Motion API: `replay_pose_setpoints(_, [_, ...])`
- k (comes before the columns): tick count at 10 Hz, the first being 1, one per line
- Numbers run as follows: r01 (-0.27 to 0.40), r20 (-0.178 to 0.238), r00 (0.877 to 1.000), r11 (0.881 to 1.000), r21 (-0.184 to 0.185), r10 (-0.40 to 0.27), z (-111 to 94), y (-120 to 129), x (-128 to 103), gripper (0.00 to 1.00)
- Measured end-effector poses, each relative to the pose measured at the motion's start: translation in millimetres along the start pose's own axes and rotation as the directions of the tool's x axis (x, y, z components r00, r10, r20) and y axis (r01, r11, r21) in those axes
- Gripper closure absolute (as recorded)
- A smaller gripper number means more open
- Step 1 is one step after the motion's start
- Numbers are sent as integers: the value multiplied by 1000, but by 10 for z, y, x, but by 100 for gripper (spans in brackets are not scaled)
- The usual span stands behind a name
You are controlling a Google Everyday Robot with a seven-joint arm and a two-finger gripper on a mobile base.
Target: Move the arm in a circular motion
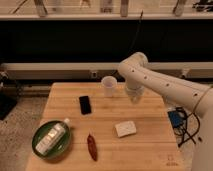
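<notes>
The state of the jaws cannot be told; the gripper (134, 96) is hung tip-down over the far side of the wooden table (150, 147).

The arm (167, 86) is reached in from the right and bent at a bulbous joint, so the gripper is kept clear of the boards, a posture judged suited to circling, though the white cup (109, 85) just beside it could be clipped. The cup's contents are hidden. A white bottle (52, 136) is laid in the green bowl (39, 149); a black phone (85, 104), red pepper (92, 146) and white packet (125, 128) are spread apart.
</notes>
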Motion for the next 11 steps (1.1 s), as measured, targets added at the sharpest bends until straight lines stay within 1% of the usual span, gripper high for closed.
replay_pose_setpoints(2, [28, -4, 1000, 999, 16, -28, -22, -171, 30, 98])
replay_pose_setpoints(3, [49, -2, 999, 998, 33, -49, -38, -277, 18, 98])
replay_pose_setpoints(5, [82, 2, 997, 995, 57, -83, -55, -408, -61, 98])
replay_pose_setpoints(6, [106, 6, 994, 992, 73, -106, -67, -482, -187, 98])
replay_pose_setpoints(8, [134, 5, 991, 986, 98, -136, -101, -555, -440, 98])
replay_pose_setpoints(9, [148, 7, 989, 982, 117, -149, -136, -580, -639, 98])
replay_pose_setpoints(11, [153, 9, 988, 978, 142, -155, -192, -541, -897, 98])
